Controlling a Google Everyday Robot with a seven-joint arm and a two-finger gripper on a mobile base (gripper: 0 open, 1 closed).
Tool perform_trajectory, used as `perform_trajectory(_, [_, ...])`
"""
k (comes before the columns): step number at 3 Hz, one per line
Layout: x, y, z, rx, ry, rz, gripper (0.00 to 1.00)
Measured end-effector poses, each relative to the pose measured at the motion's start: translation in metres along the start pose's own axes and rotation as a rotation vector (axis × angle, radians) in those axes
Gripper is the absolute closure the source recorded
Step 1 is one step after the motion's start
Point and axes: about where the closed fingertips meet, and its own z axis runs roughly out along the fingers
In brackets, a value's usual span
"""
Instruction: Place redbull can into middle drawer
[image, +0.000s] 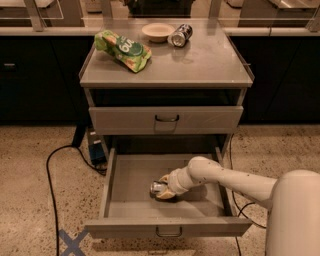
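Note:
The middle drawer (120, 210) is pulled open, a wide shallow grey tray with a small dark loop handle on its front. The redbull can (157, 188), small and silver, lies on its side low over the drawer floor near the middle. My gripper (163, 189) reaches into the drawer from the right on a white arm and is shut on the can, with the fingers around its right end. Whether the can rests on the floor I cannot tell.
The grey drawer front above (166, 119) is shut. On the cabinet top (200, 65) lie a green snack bag (122, 49), a small bowl (158, 31) and a dark black-and-white can (180, 35). A black cable (52, 165) runs over the speckled floor at left.

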Motion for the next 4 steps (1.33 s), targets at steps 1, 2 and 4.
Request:
perform_trajectory(1, [0.0000,0.0000,0.0000,0.000,0.000,0.000,0.81])
perform_trajectory(2, [0.0000,0.0000,0.0000,0.000,0.000,0.000,0.58])
perform_trajectory(4, [0.0000,0.0001,0.0001,0.000,0.000,0.000,0.11])
